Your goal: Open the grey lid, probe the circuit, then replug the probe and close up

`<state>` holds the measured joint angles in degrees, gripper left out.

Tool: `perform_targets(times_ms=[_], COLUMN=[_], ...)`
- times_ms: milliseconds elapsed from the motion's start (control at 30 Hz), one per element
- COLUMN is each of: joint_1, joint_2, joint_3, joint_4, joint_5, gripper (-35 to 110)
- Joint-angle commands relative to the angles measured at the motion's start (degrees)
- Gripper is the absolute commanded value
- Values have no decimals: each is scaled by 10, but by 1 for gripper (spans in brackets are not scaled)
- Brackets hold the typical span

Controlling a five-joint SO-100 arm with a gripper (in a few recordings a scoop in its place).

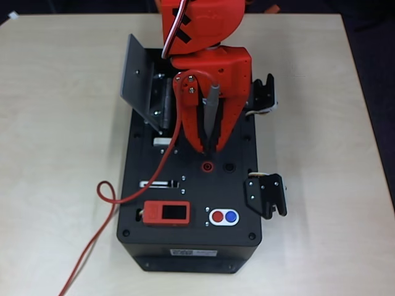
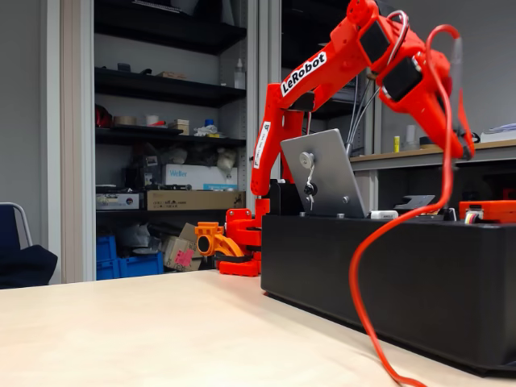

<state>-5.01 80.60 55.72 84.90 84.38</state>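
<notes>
Circuit recess mostly hidden in the overhead view beneath the red arm [image 1: 203,37] and gripper [image 1: 210,147]; only a sliver of grey metal parts [image 1: 162,102] visible just right of the raised lid, too small to read as wiring. Arm cut off at the top edge of the overhead view. Gripper tip fully in frame at the upper right of the fixed view.

Claw clenched on the probe [image 1: 212,102]: slim grey pen-shaped rod standing between the two tapered red plastic fingers, over the rear half of the black box [image 1: 191,246], tip pointing down near the fingertips, contact with the panel not clear. Thin glossy red wire [image 1: 111,200] from the top of the probe, down across the box's left side, off its left edge in a loop, then trailing over the table [image 1: 55,123] out of the bottom edge.

Grey lid [image 1: 137,77] swung open at the box's rear left corner, a flat matte metal plate standing tilted; small round knob [image 2: 306,160] plain on its face in the fixed view.

Front of the box: orange-red display module [image 1: 166,213] with a dark window, a white oval with a red and a blue button [image 1: 223,216], a red-ringed round socket [image 1: 208,166] at mid panel, just ahead of the fingertips. Two black latch brackets [image 1: 266,194] on the box's right edge. Table pale wood-grain, smooth.
</notes>
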Motion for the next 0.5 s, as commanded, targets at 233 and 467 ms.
perform_targets(times_ms=[233, 467], joint_1=[8, 33], joint_2=[21, 64], joint_3=[-83, -58], joint_4=[83, 129], joint_5=[-28, -82], gripper=[0, 0])
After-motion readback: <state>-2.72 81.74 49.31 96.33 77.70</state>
